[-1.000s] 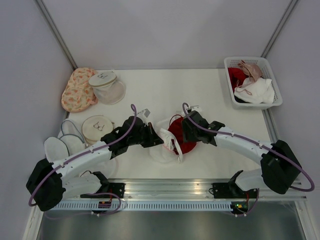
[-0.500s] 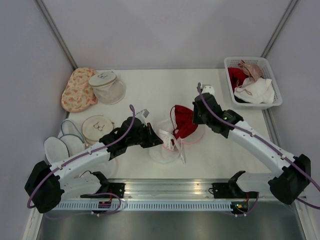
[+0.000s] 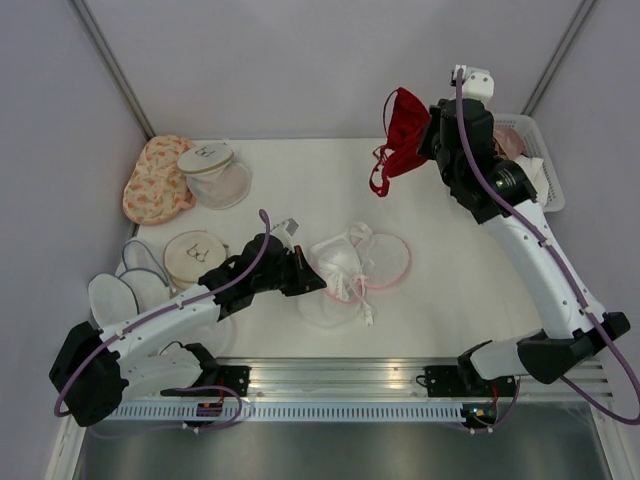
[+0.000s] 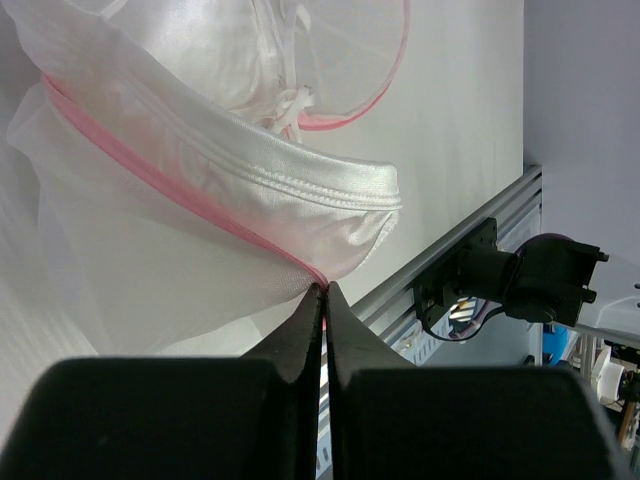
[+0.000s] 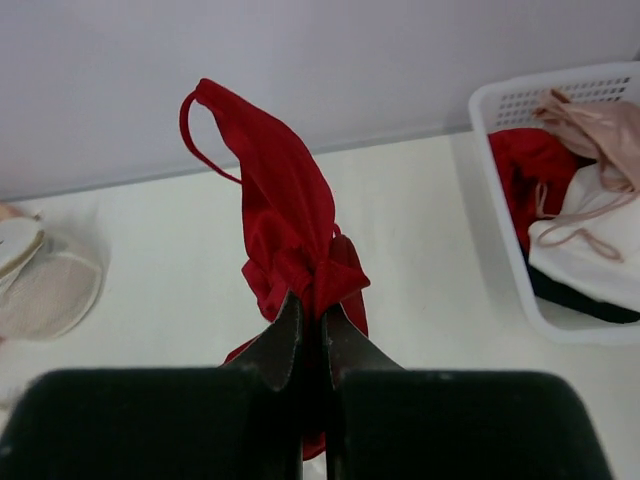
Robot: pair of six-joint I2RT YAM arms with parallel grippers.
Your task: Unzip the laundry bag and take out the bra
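Note:
The laundry bag lies open and flattened at the table's middle, white mesh with a pink rim. My left gripper is shut on that pink rim at the bag's left side; in the left wrist view the jaws pinch the rim of the bag, and a white satin cup shows inside it. The red bra hangs in the air well above the table at the back right, clear of the bag. My right gripper is shut on the bra; the right wrist view shows the bunched red fabric between the fingertips.
A white basket with red, pink and white garments stands at the back right, just behind the right arm; its rim is near the hanging bra. An orange floral pouch, a clear mesh dome and round flat bags sit at the left.
My right gripper shut on the red bra, pulled it out of the bag and carried it up and back to the right. The left gripper kept its hold on the rim.

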